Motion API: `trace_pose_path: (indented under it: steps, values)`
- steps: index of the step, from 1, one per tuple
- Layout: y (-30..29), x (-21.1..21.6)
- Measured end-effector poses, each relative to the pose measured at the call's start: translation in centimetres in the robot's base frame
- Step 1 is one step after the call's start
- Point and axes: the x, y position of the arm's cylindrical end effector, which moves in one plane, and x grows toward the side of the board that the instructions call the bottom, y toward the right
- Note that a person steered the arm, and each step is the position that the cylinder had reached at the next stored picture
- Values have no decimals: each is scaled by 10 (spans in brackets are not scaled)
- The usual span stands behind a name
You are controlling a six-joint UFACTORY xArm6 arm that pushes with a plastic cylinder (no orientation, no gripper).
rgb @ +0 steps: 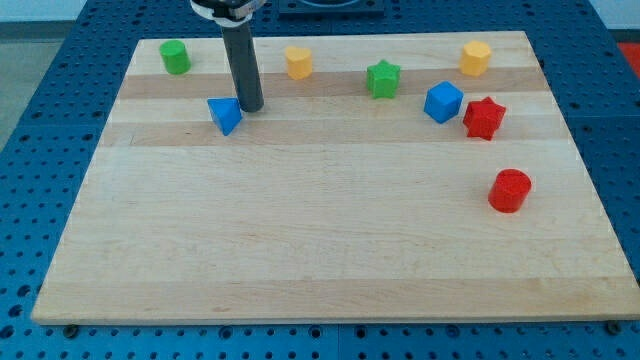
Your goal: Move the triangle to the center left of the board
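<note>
The blue triangle lies on the wooden board in its upper left part. My tip stands right beside the triangle, at its upper right edge, touching or nearly touching it. The dark rod rises from there to the view's top.
A green cylinder sits at the top left. A yellow block and a green star are along the top. A yellow hexagon, blue cube, red star and red cylinder are at the right.
</note>
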Motion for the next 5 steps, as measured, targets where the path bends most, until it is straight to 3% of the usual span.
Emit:
trace_pose_path:
  steps: [1, 2, 3, 5]
  values:
    - [-46, 5]
    - [-46, 7]
    - [-5, 7]
    - [-98, 23]
